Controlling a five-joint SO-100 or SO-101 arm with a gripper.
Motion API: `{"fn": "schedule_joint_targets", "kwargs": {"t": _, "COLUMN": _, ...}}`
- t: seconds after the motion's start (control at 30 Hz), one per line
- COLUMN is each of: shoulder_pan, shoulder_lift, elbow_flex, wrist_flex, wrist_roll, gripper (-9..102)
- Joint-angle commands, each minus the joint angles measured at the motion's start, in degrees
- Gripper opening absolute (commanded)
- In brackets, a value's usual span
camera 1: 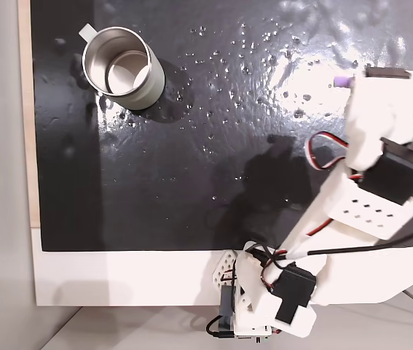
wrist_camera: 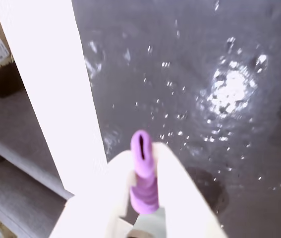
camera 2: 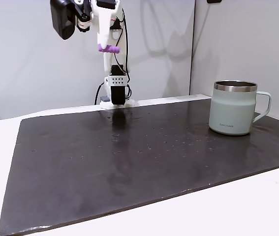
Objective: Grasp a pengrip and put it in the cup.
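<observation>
Purple ribbed pengrip, pale green cup with silver rim, glossy black mat.

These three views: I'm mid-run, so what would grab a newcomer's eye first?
First, the tiny purple ribbed rubbery pengrip clamped in the white hand, held high above the glossy black mat in a fixed view. Next, the round silver metal mug with a pale outer wall, standing upright and empty at the mat's far corner, well apart from the arm.
</observation>
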Motion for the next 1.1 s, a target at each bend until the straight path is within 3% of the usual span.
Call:
{"fn": "schedule_joint_targets", "kwargs": {"t": 0.0, "shoulder_pan": -5.4, "shoulder_lift": 3.3, "elbow_flex": -2.1, "wrist_flex": 0.3, "wrist_roll": 3.4, "gripper": 0}}
{"fn": "schedule_joint_targets", "kwargs": {"t": 0.5, "shoulder_pan": -24.9, "shoulder_lift": -4.5, "elbow_flex": -10.8, "wrist_flex": -1.4, "wrist_roll": 20.6, "gripper": 0}}
{"fn": "schedule_joint_targets", "kwargs": {"t": 0.63, "shoulder_pan": -32.9, "shoulder_lift": -12.3, "elbow_flex": -13.7, "wrist_flex": -7.6, "wrist_roll": 30.2, "gripper": 0}}
{"fn": "schedule_joint_targets", "kwargs": {"t": 0.77, "shoulder_pan": -36.0, "shoulder_lift": -16.9, "elbow_flex": -16.2, "wrist_flex": -9.5, "wrist_roll": 32.6, "gripper": 0}}
{"fn": "schedule_joint_targets", "kwargs": {"t": 0.8, "shoulder_pan": -41.8, "shoulder_lift": -24.0, "elbow_flex": -21.1, "wrist_flex": -11.2, "wrist_roll": 34.2, "gripper": 0}}
{"fn": "schedule_joint_targets", "kwargs": {"t": 1.07, "shoulder_pan": -48.0, "shoulder_lift": -29.0, "elbow_flex": -26.8, "wrist_flex": -13.1, "wrist_roll": 34.0, "gripper": 0}}
